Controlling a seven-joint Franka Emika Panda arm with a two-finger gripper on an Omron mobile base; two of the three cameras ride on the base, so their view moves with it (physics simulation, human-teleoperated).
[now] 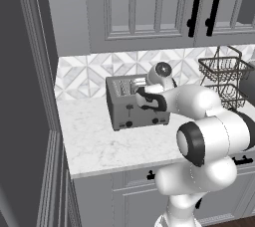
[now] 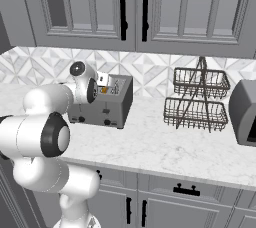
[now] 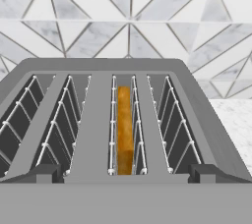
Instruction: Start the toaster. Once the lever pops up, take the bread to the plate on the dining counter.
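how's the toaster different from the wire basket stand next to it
The toaster is a solid boxy grey metal block; the wire basket stand is an open dark mesh you can see through. The toaster is low with slots on top, one holding the bread; the stand rises taller in two tiers. Both sit on the counter by the backsplash.

Toaster [image 1: 137, 105]: on the counter [image 1: 99, 141], before the tiled wall [image 1: 84, 74].
Bread [image 3: 125, 129]: in the toaster's third slot from nine o'clock.
Wire baskets [image 2: 197, 99]: at the toaster's three o'clock.

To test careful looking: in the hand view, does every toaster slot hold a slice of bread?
No. One slot of the toaster holds bread.
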